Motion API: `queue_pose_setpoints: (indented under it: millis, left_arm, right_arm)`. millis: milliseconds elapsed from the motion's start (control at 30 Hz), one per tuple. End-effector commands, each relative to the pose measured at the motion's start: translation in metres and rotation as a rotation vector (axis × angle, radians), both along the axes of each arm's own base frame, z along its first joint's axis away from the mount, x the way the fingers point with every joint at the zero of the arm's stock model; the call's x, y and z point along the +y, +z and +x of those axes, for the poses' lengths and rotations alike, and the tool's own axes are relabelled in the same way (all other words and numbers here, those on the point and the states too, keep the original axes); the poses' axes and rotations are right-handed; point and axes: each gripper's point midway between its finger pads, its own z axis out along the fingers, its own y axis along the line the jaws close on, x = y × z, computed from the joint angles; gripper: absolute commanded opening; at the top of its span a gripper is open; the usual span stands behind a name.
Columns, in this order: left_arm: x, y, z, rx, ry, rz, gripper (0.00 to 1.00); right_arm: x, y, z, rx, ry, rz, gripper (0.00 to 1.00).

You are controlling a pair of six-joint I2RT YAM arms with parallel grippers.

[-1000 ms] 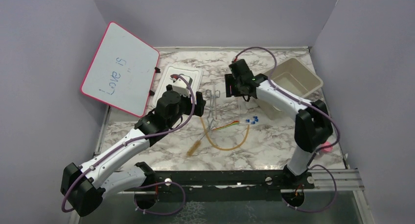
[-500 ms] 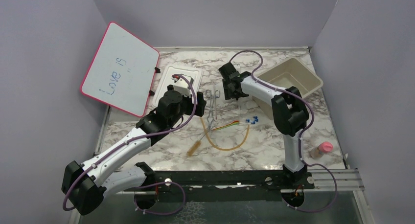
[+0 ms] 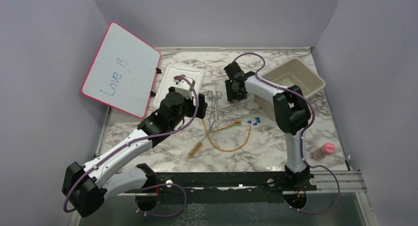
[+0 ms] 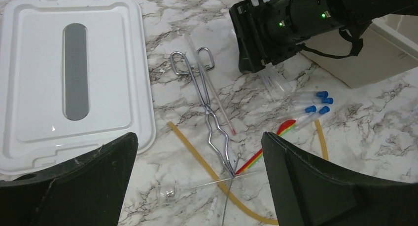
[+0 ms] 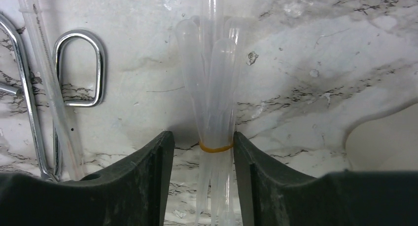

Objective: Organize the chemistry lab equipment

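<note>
Right gripper (image 5: pixel 203 137) stood part-open, fingers (image 5: pixel 148 186) flanking banded pipette bundle (image 5: pixel 212 88), not clamped. Left gripper (image 4: pixel 199 137) gaped wide, held nothing.

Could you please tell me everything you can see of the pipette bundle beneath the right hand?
The pipette bundle is several clear, soft-looking plastic pipettes with rounded bulbs, tied together by a thin yellow rubber band. It lies flat on the marble table, bulbs pointing away from the right hand. That hand straddles it at the band; one finger sits close against it, and the other shows a gap. The tongs lie beside it, not touching.
</note>
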Motion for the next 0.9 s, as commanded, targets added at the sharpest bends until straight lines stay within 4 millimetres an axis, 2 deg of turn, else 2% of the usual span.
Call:
queue_pose_setpoints:
  millis: [0,100,167,233,333,467,567,667,767,867]
  left_arm:
    - [0.004,0.003,0.002,-0.020,0.013,0.003,0.99]
    - [0.005,0.003,0.002,-0.021,0.014,0.004,0.99]
    - [0.005,0.002,0.001,-0.019,0.015,0.007,0.99]
    - [0.005,0.001,0.001,-0.018,0.012,0.007,0.99]
    - [0.004,0.002,0.000,-0.021,0.006,0.005,0.99]
    - [0.005,0.003,0.001,-0.024,0.009,0.005,0.99]
    - [0.005,0.004,0.000,-0.028,0.008,0.004,0.99]
    - [0.006,0.005,0.000,-0.031,0.008,0.002,0.99]
    - [0.005,0.006,-0.001,-0.034,0.004,-0.002,0.99]
    - [0.004,0.007,-0.002,-0.035,-0.004,-0.008,0.99]
  right_arm:
    - [0.008,-0.014,0.003,0.019,0.040,0.011,0.54]
    - [0.010,-0.024,0.002,0.043,0.048,0.009,0.54]
    - [0.012,-0.027,0.002,0.049,0.046,0.012,0.47]
    - [0.012,-0.025,0.003,0.038,0.040,0.020,0.36]
    - [0.015,-0.006,0.010,-0.021,0.040,0.043,0.29]
    - [0.020,0.044,0.022,-0.152,0.055,0.102,0.27]
    - [0.020,0.090,0.028,-0.269,0.052,0.149,0.27]
    - [0.013,0.137,0.030,-0.376,0.027,0.196,0.27]
    - [-0.009,0.177,0.031,-0.456,-0.036,0.235,0.27]
    - [-0.046,0.211,0.032,-0.527,-0.133,0.269,0.27]
